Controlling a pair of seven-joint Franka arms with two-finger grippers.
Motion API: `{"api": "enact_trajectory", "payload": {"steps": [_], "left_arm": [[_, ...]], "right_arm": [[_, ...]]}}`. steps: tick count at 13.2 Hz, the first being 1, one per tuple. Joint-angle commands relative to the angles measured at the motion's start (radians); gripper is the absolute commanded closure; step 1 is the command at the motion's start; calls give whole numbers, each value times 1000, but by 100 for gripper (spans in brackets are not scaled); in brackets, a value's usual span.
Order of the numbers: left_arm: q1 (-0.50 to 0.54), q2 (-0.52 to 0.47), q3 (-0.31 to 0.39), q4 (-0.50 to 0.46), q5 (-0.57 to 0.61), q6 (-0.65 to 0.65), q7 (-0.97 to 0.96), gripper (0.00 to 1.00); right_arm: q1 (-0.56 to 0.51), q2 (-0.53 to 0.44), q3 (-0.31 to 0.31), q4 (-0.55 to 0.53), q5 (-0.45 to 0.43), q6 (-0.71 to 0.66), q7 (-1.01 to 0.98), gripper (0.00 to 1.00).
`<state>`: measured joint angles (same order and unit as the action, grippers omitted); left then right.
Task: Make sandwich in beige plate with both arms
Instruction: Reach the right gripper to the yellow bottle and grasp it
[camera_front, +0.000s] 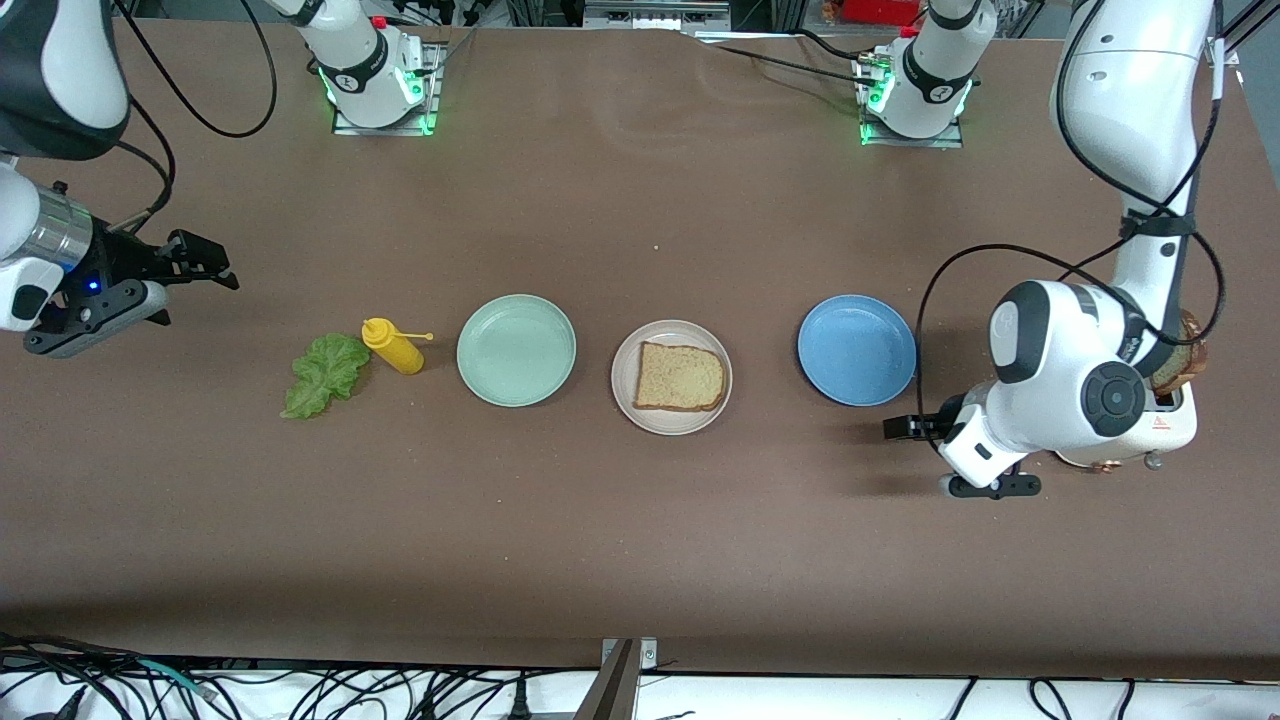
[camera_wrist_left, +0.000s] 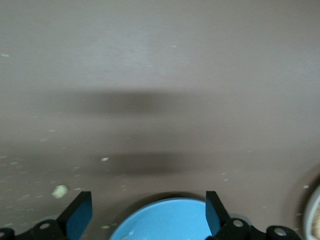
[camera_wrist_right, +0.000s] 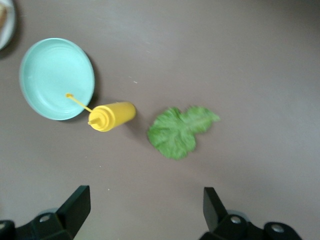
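1. We see a round, shallow, pale beige plate near the middle of the brown table, with one square slice of brown wholemeal bread lying flat in it.
2. A round mint-green plate sits beside the beige plate toward the right arm's end of the table, and a round blue plate sits beside it toward the left arm's end.
3. A yellow plastic squeeze bottle stands just beside the mint-green plate, and a ruffled green lettuce leaf lies just beside the bottle, closer still to the right arm's end.
4. We find the right gripper up over the bare table at the right arm's end, apart from the lettuce; its black fingers stand wide apart with nothing between them.
5. The left gripper hangs low beside the blue plate, at that plate's edge nearer the front camera; its fingers are spread wide and hold nothing.
6. A white toaster with a brown bread slice sticking up from it stands at the left arm's end, largely hidden by the left arm.
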<state>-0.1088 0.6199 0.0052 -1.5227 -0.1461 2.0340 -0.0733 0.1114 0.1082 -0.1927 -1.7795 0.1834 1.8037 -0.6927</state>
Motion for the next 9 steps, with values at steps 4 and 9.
{"api": "enact_trajectory", "payload": {"steps": [4,9], "left_arm": [[-11,-55,7,-13,60,-46,-26,0],[-6,-58,12,-11,60,-93,-37,0]], "right_arm": [[-7,33,-103,-170,270,152,-607,0],[-77,174,-146,-178,528,97,-1106,0]]}}
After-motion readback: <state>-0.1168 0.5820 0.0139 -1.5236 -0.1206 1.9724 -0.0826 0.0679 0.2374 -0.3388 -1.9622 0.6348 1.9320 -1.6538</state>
